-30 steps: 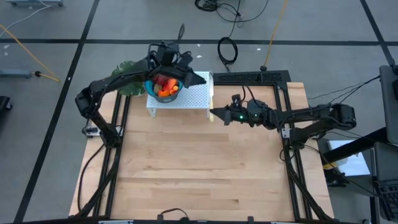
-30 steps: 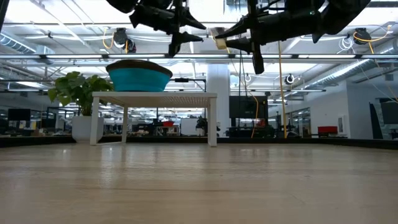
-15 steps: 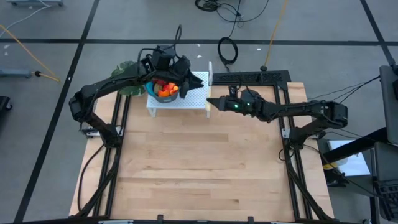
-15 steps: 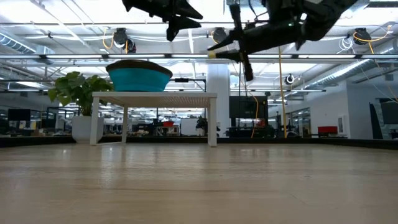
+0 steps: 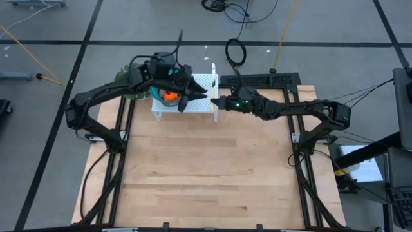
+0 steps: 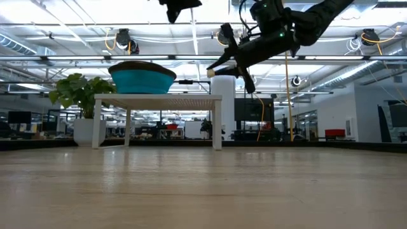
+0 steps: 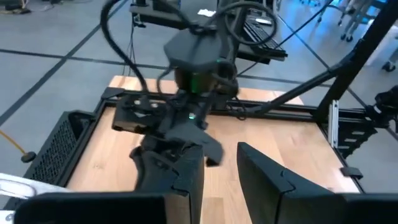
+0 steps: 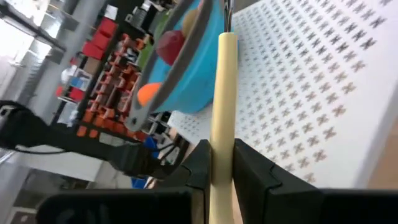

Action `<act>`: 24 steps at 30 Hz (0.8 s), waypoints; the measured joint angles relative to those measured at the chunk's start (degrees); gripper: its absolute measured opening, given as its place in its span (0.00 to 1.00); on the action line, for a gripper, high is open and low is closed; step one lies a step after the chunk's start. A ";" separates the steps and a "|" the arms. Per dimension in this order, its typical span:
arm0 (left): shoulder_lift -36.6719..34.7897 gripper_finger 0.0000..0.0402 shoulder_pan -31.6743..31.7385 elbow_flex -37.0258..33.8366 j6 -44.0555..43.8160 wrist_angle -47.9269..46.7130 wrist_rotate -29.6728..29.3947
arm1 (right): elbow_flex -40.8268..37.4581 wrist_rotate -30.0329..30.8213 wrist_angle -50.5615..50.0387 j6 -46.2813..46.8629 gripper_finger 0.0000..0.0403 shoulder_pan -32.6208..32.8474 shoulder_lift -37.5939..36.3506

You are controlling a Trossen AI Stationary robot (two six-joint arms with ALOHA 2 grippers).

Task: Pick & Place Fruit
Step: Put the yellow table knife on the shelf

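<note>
While right gripper (image 8: 219, 163) clamps knife (image 8: 222, 99).

we see table (image 5: 206, 167): pale wood, smooth matt grain | small stand (image 8: 323, 93): white perforated sheet, matt | bowl (image 6: 143, 79): teal plastic, soft sheen | knife handle (image 8: 222, 99): pale yellow, smooth plastic look | fruit (image 8: 171, 45): glossy toy plastic

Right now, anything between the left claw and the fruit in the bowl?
Nothing visible. The left claw hangs above the white stand, right of the teal round bowl of toy fruit. The right claw, gripping a pale yellow knife handle, sits beside the bowl.
</note>
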 joint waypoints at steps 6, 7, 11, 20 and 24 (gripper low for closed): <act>-4.04 0.23 -0.45 -5.96 -0.82 2.48 -0.64 | 1.14 0.11 -2.94 0.71 0.08 -1.18 0.09; -4.96 0.23 -0.70 -7.73 -1.48 3.59 -0.67 | 1.13 0.14 -2.90 0.72 0.08 -1.13 0.58; -9.29 0.23 -1.07 -15.09 -4.39 10.71 -0.57 | 1.10 -0.15 -3.36 1.32 0.08 -1.26 0.85; -19.72 0.23 -1.07 -26.64 -8.92 16.57 -5.07 | 2.79 -0.31 -4.72 3.52 0.08 -1.56 5.01; -22.22 0.23 -1.39 -28.10 -9.28 16.59 -5.09 | 4.57 -0.54 -5.41 4.39 0.08 -1.60 6.72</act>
